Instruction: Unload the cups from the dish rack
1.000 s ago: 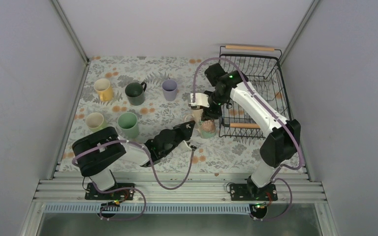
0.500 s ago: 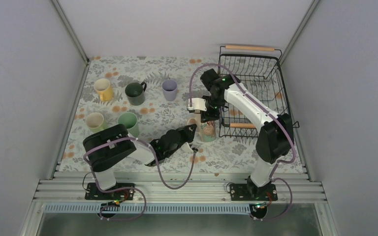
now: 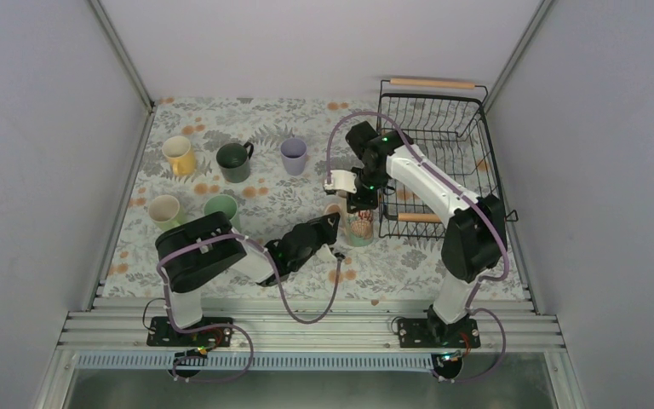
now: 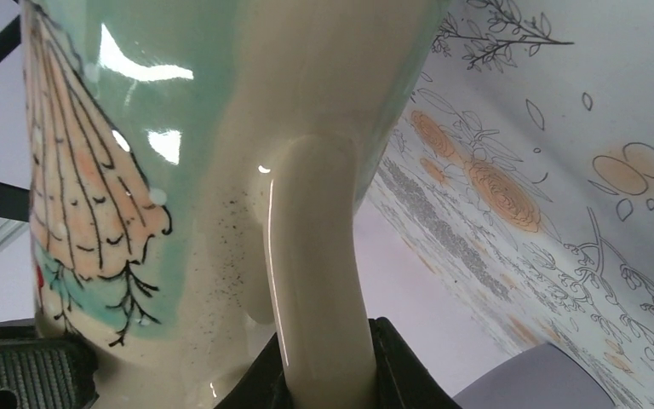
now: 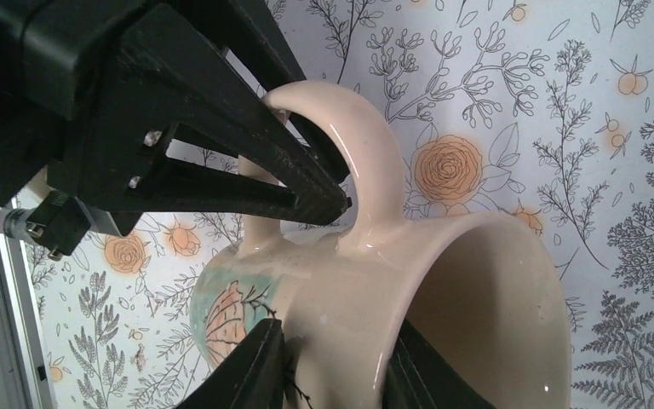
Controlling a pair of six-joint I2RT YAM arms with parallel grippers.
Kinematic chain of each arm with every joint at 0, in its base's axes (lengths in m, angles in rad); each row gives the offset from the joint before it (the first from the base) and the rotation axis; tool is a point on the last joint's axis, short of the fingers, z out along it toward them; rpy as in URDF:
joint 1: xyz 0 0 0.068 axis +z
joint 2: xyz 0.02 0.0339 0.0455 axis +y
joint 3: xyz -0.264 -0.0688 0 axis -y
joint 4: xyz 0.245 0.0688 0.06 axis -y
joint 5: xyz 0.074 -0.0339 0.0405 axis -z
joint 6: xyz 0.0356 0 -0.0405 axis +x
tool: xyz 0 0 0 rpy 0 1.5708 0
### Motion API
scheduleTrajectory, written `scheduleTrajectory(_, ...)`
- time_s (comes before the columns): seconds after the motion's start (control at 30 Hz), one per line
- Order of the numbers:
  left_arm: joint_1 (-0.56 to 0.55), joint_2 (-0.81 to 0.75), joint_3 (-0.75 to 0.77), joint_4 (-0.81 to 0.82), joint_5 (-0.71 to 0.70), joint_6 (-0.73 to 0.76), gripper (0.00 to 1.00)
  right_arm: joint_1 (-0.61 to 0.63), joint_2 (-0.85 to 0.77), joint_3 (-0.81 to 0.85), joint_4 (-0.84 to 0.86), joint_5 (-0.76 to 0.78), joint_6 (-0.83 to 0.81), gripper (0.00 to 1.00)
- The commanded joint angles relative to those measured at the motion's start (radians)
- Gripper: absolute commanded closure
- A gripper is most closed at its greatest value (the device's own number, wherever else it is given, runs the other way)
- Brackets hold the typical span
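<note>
A cream mug (image 3: 359,227) with a teal and orange shell picture is just left of the dish rack (image 3: 468,128), over the flowered cloth. My right gripper (image 3: 353,204) is shut on its wall near the rim; in the right wrist view the gripper (image 5: 332,358) has one finger outside and one inside the mug (image 5: 460,281). My left gripper (image 3: 334,225) is shut on the mug's handle (image 4: 315,256), pinched between the jaws of the gripper (image 4: 328,375). The left fingers (image 5: 247,162) show in the right wrist view at the handle (image 5: 366,145). No cup shows inside the rack.
Five mugs stand at the left: yellow (image 3: 178,155), dark green (image 3: 234,161), lavender (image 3: 293,156), beige (image 3: 164,210), and mint green (image 3: 220,205) partly behind my left arm. The rack's near wooden handle (image 3: 418,218) lies just right of the held mug.
My left arm's elbow has swung right and its gripper has come down a little with the mug's handle. My right gripper has come down slightly with the mug.
</note>
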Motion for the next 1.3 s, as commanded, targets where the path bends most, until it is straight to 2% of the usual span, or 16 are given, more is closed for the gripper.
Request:
scheduleTrajectory(0.0,0.036,-0.027,0.118,0.294,-0.105,0.724,0.98,0.037,0.066,-0.077,-0.071,0.016,0.008,0.96)
scheduleTrajectory(0.1,0.037,-0.024,0.119,0.303,-0.106,0.724,0.97,0.043,0.061,-0.071,-0.071,0.009,0.020,0.97)
scheduleTrajectory(0.17,0.035,-0.023,0.121,0.307,-0.108,0.725,0.91,0.046,0.065,-0.066,-0.071,0.014,0.034,0.97)
scheduleTrajectory(0.33,0.035,0.000,0.134,0.367,-0.140,0.725,0.43,0.051,0.074,-0.068,-0.071,0.018,0.061,0.97)
scheduleTrajectory(0.43,0.034,-0.014,0.117,0.374,-0.124,0.722,0.22,0.051,0.077,-0.067,-0.071,0.012,0.071,0.97)
scheduleTrajectory(0.57,0.030,-0.034,0.095,0.395,-0.087,0.721,0.01,0.053,0.073,-0.064,-0.071,0.003,0.081,0.97)
scheduleTrajectory(0.77,0.030,-0.071,0.069,0.407,-0.102,0.716,0.00,0.052,0.070,0.025,-0.069,-0.017,0.104,0.97)
scheduleTrajectory(1.03,-0.001,-0.163,-0.068,0.439,-0.068,0.659,0.00,0.052,0.111,0.157,-0.069,-0.027,0.147,0.97)
scheduleTrajectory(1.27,-0.004,-0.148,-0.096,0.437,-0.050,0.642,0.00,0.050,0.130,0.200,-0.069,-0.012,0.193,0.97)
